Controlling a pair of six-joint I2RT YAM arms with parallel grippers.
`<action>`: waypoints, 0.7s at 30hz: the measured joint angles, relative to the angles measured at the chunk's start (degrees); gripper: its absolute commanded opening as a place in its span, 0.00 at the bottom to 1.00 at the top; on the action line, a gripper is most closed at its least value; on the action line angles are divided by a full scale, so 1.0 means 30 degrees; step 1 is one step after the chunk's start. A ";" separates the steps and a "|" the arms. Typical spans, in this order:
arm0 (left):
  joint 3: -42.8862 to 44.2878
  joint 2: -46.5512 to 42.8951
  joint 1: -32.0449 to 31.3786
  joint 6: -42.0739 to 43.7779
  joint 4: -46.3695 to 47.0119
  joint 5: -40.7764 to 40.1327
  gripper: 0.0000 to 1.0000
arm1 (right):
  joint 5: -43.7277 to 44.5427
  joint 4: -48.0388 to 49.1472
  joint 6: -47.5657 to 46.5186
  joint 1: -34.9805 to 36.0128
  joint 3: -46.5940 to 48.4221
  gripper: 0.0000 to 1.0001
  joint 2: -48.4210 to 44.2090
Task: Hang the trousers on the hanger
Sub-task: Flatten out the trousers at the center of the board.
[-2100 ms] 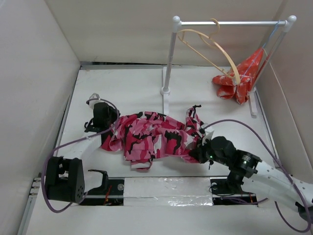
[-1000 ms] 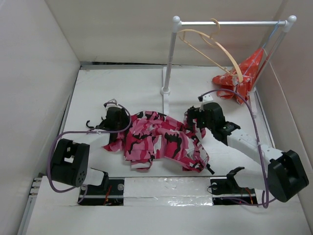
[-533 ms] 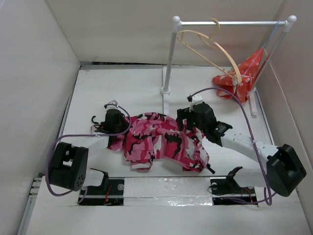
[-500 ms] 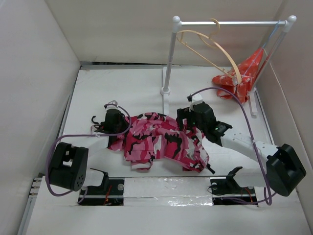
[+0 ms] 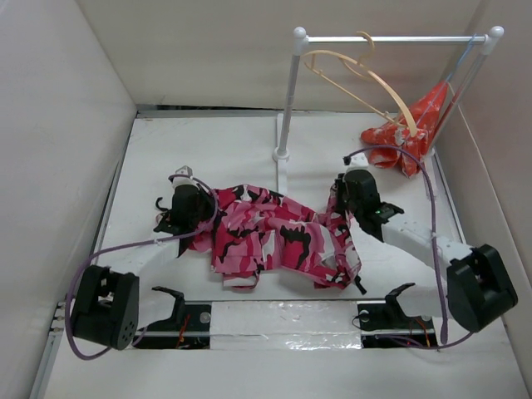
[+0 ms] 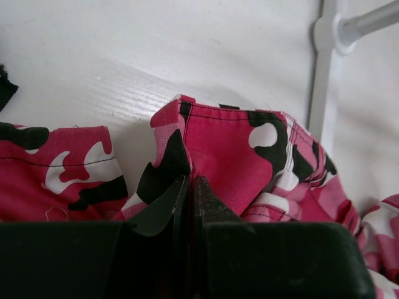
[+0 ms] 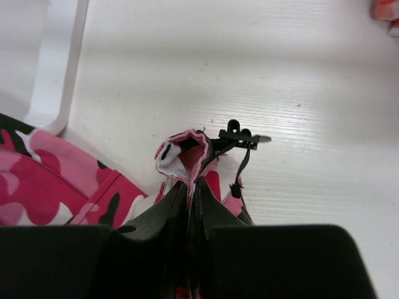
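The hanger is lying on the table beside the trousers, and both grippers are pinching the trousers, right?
No. The hanger hangs on the white rail, as the top view shows. The left gripper and right gripper do pinch the trousers.

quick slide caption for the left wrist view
Left claw shut on a fold of the camouflage trousers, white rail base behind.
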 measured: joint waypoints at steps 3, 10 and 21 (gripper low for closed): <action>0.0000 -0.1632 -0.0015 -0.0539 -0.0488 -0.0590 0.00 | 0.0160 -0.0386 0.0073 -0.0656 -0.0299 0.07 -0.2055; 0.0408 -0.6404 -0.0095 -0.1989 -0.1727 -0.2120 0.00 | 0.0386 -0.0619 0.0532 -0.5676 -0.1428 0.08 -0.8386; -0.0197 -0.8794 -0.0102 -0.2302 -0.3687 -0.1989 0.00 | -0.2033 0.0787 0.2776 -1.3726 -0.3155 0.44 -0.5989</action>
